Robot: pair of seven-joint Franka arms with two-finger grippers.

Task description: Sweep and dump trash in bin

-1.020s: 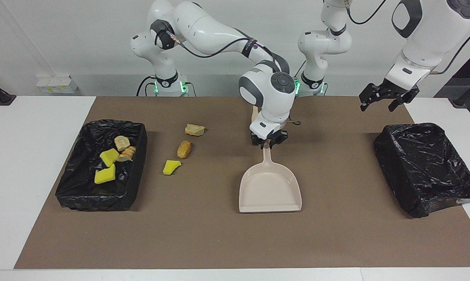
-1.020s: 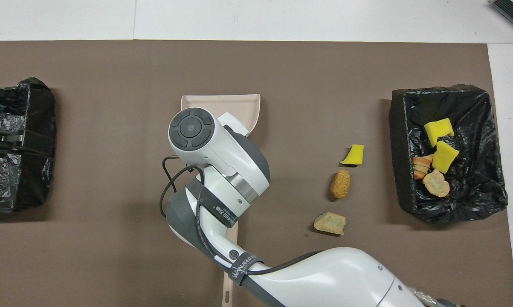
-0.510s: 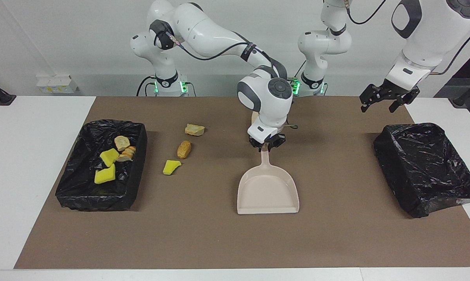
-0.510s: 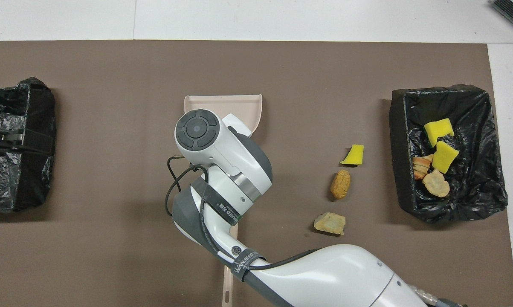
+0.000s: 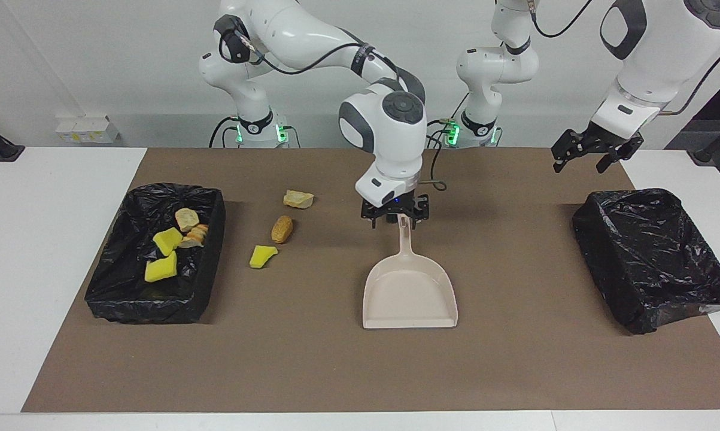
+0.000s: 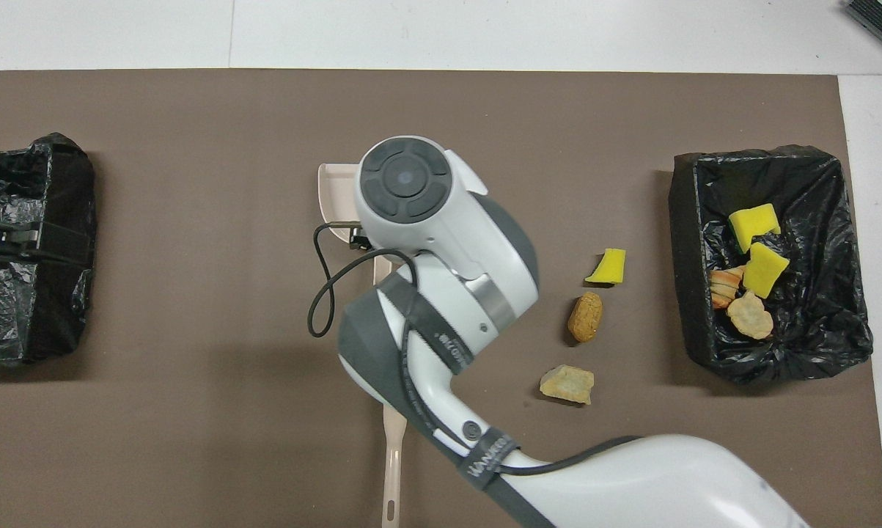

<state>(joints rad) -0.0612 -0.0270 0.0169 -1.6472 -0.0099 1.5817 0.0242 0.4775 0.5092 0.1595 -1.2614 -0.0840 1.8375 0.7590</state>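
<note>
Seven pieces of trash noted. Three lie loose on the brown mat point(image 5: 336, 371), toward my right arm's end: a yellow spongy wedge point(image 5: 263, 256), an orange-tan oblong lump point(image 5: 282, 228) and a beige rocky chunk point(image 5: 298, 199) nearest me. Four sit in the black-lined bin point(image 5: 213, 239) beside them: two yellow chunks point(image 5: 161, 270), two tan pieces point(image 5: 187, 218).
</note>
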